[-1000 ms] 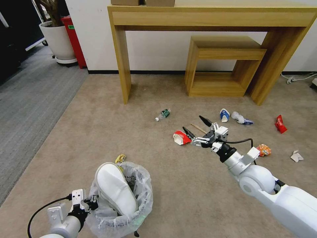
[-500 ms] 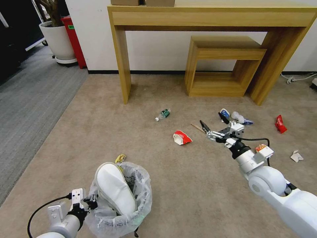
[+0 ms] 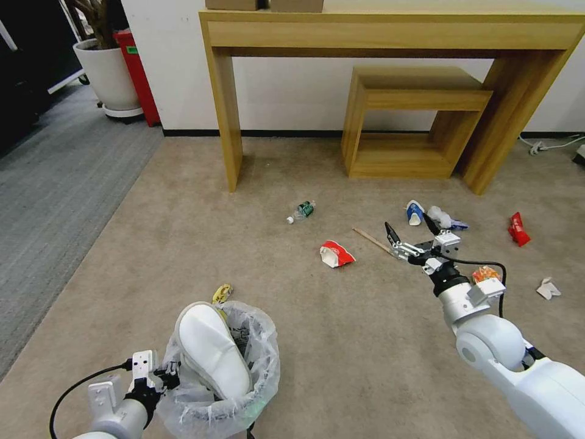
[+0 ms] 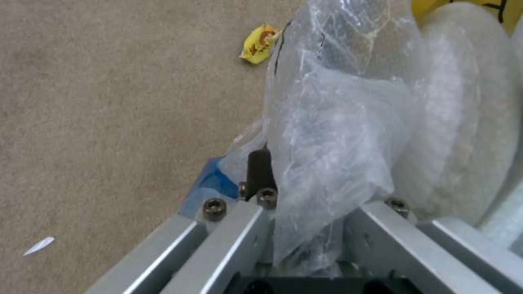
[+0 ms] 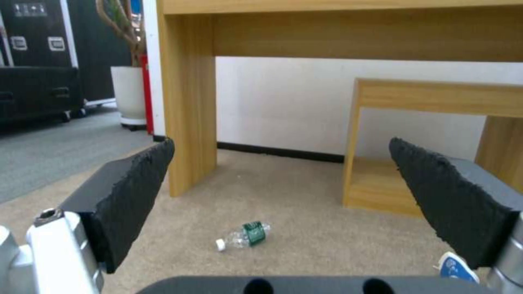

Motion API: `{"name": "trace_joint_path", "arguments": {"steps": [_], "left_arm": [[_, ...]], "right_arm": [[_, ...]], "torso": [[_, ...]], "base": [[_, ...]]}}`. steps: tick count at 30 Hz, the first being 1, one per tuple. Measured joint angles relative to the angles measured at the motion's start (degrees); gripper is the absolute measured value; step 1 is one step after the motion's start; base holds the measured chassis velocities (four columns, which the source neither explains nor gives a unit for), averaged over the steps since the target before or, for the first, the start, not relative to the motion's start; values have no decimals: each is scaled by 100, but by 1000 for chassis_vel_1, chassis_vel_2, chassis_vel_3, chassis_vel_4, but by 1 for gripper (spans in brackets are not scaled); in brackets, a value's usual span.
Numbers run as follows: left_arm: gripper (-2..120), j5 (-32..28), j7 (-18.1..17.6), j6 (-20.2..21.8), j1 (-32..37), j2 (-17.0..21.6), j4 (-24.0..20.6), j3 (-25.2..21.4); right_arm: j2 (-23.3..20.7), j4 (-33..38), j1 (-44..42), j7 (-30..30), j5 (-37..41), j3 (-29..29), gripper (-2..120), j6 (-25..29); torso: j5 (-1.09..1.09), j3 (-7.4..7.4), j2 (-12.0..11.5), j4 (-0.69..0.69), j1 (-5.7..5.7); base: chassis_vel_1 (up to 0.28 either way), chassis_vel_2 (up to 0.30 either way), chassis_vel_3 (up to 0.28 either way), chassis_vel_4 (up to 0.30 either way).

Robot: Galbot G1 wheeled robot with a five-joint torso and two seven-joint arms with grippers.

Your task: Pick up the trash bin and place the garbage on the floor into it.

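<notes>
One trash bin (image 3: 222, 372) is held at the lower left of the head view; most garbage lies on the floor (image 3: 341, 341).
The left hand (image 3: 159, 377) is clamped on the bin's bag rim, and thin plastic may slip or tear. A white slipper-like thing (image 3: 213, 347) fills much of the opening, so litter could bounce out. The right hand (image 3: 409, 235), fingers apart, hovers right of centre between the wooden stick (image 3: 373, 240) and blue-white cup (image 3: 415, 213); it might nudge them away.

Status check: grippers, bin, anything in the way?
Left gripper shut on bin rim, low left. Right gripper open, empty, above the floor between stick and blue cup. Nothing in the way.
</notes>
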Motion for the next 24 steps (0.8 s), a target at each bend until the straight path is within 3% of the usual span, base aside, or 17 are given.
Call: {"name": "trace_joint_path", "arguments": {"steps": [24], "left_arm": [[1,69,16,-9,-23,-73,56,15]], "right_arm": [[35,-117,9,111,-76,-46,100,-100]], "torso": [[0,0,0,2,0]], "base": [[24,26,25,23]]}}
